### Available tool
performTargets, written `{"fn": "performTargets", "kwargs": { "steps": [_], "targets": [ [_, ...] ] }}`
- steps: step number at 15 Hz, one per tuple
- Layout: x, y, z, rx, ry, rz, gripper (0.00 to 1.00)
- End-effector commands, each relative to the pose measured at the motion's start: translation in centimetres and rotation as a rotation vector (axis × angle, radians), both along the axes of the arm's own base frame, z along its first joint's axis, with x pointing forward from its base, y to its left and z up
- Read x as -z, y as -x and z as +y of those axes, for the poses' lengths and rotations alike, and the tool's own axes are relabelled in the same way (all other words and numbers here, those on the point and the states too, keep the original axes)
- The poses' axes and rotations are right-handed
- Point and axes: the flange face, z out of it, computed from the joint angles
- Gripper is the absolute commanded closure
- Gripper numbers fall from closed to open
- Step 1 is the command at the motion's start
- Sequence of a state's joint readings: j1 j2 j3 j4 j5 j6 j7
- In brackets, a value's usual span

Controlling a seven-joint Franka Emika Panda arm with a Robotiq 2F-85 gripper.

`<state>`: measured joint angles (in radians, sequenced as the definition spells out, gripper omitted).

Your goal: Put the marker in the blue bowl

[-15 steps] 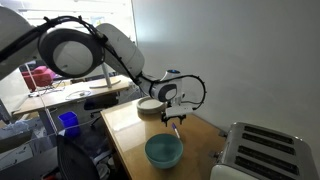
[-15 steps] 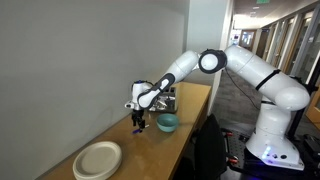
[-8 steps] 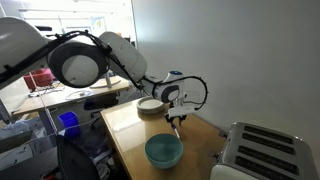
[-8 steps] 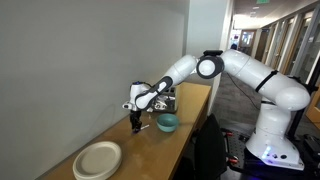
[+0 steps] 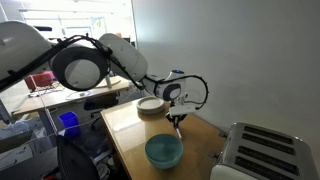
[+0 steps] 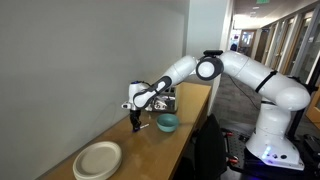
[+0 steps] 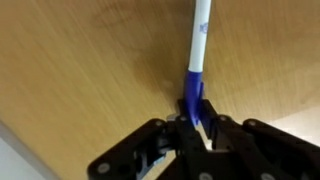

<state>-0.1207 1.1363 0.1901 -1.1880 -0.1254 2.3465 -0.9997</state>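
In the wrist view the marker (image 7: 198, 50) lies on the wooden table with its white barrel pointing away and its blue end between my jaws. My gripper (image 7: 193, 112) is shut on that blue end. In both exterior views the gripper (image 5: 177, 120) (image 6: 138, 124) points down at the tabletop. It is a short way beyond the blue bowl (image 5: 164, 151) (image 6: 167, 123), which sits empty near the table's edge. In the exterior views the marker shows as a thin white stick.
A shallow white dish (image 5: 150, 105) (image 6: 97, 159) lies on the table beyond the gripper. A silver toaster (image 5: 265, 152) stands at the other end, past the bowl. A grey wall (image 6: 90, 60) runs along the back of the table.
The gripper has come down a little to the tabletop and gone from open to shut on the marker's blue end. The bowl and dish have not moved.
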Motion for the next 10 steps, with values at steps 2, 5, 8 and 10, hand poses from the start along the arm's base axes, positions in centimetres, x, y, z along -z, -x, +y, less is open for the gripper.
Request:
{"fn": "performTargets", "kwargs": {
  "steps": [2, 5, 8, 10],
  "targets": [
    [-2.2, -0.5, -0.1, -0.002, -0.067, -0.031, 0.95],
    [-4.2, -0.7, 0.1, -0.006, -0.121, -0.08, 0.95],
    [-5.7, -0.2, -0.5, 0.015, -0.135, -0.083, 0.95],
    [-6.4, 0.9, -1.1, 0.048, -0.086, -0.067, 0.95]
  ]
}}
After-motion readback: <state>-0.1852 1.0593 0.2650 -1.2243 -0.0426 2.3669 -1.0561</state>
